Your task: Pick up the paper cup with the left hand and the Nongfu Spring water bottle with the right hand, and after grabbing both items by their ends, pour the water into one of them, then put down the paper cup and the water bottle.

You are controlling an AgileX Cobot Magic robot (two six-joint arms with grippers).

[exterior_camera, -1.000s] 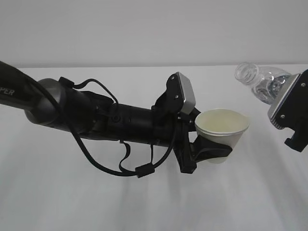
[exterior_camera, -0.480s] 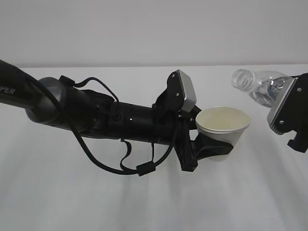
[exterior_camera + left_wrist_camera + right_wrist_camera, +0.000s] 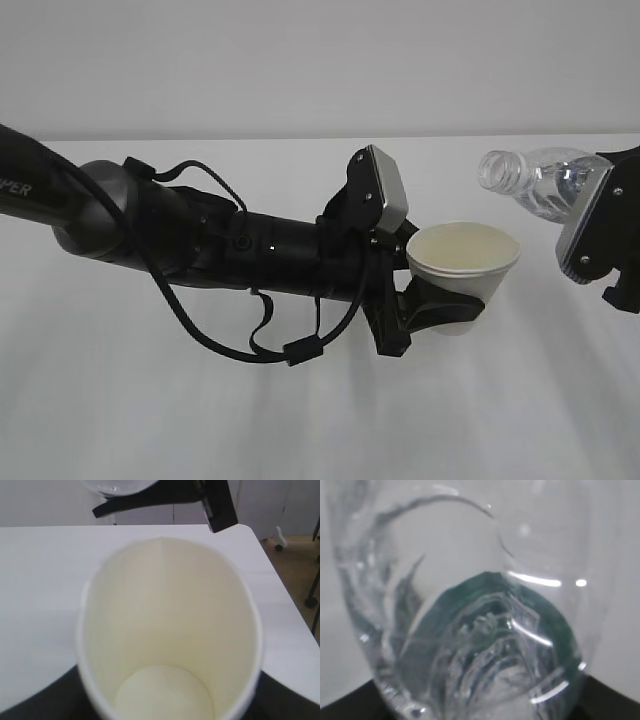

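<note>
Cup and bottle both lifted over the desk [image 3: 300, 430].
Left hand [image 3: 432, 312] fingers grasp the paper cup [image 3: 462, 265]; right hand [image 3: 612, 232] fingers grasp the tilted Nongfu Spring water bottle [image 3: 530, 178].

Gap we saw: open air lay between paper cup [image 3: 464, 268] rim and bottle [image 3: 530, 180] mouth.
Blocked: left arm [image 3: 200, 240] spanned our table [image 3: 300, 420].

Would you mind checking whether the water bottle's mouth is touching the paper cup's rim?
Apart: the exterior view shows bare table between the bottle mouth and cup rim.
</note>
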